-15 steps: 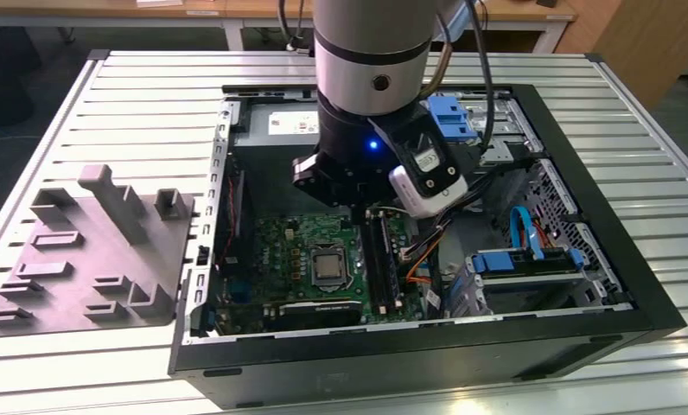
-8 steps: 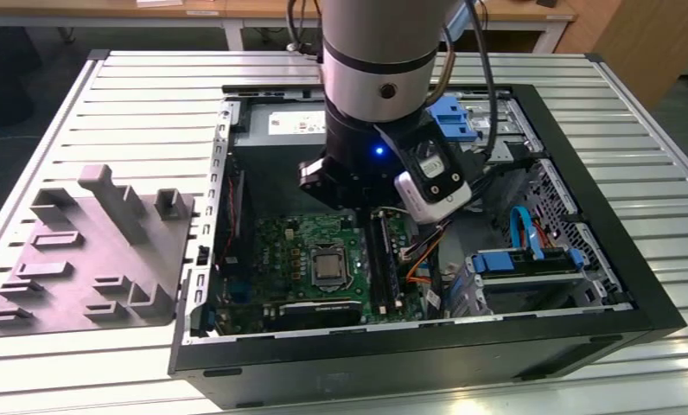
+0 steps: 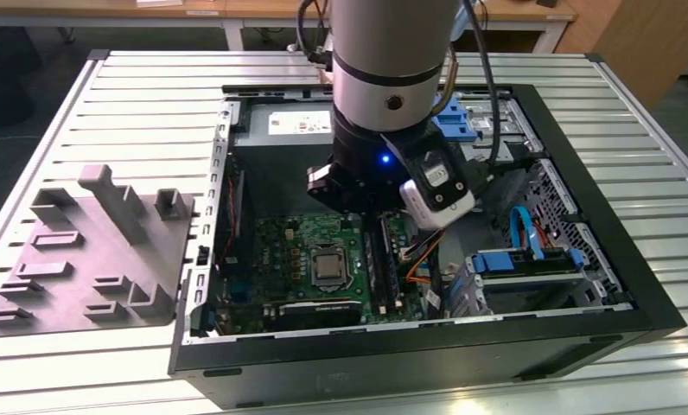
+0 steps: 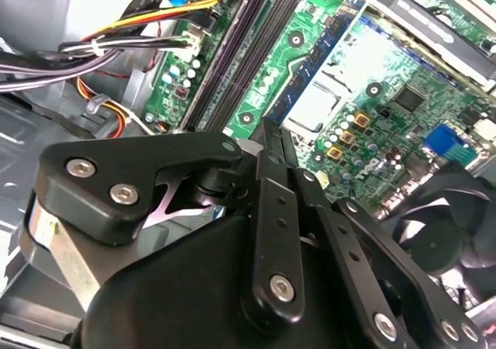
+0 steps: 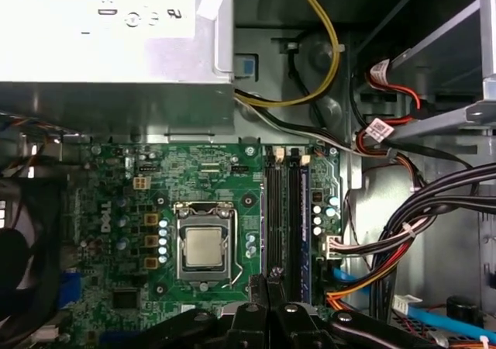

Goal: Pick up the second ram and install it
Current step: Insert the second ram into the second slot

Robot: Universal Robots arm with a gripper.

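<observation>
Hanging inside the open black computer case (image 3: pixel 436 346), the end effector (image 5: pixel 273 276) is a cluster of matte black linkage bars held with bright round screws. In both wrist views its fingers (image 4: pixel 269 209) are drawn together until the tips nearly meet. Something thin is pinched between them. The tips sit just over one end of the long dark memory slots on the glossy green motherboard (image 5: pixel 116 209). The slim blackish strip in line with them reads as the second ram (image 5: pixel 272 209) held between them above the board, though stick and slot blend together. Beside the slots is the square silver processor socket (image 5: pixel 204 248) in its metal frame. The sheet-metal power supply (image 5: pixel 108 46) stands past the board's far edge. Bundled black, red, orange and yellow cables (image 5: pixel 434 209) crowd the slots' other side. A round black fan (image 4: pixel 449 233) is cut off at the edge of the second wrist view. In the exterior view the smooth grey arm (image 3: pixel 391 43) and its wrist hide the fingertips. Blue plastic drive caddies (image 3: pixel 529 259) fill the case toward the exterior view's right. A grey moulded fixture (image 3: pixel 91 251) with upright fins and shallow pockets rests on the ribbed metal counter (image 3: pixel 621 112) to the exterior view's left.
</observation>
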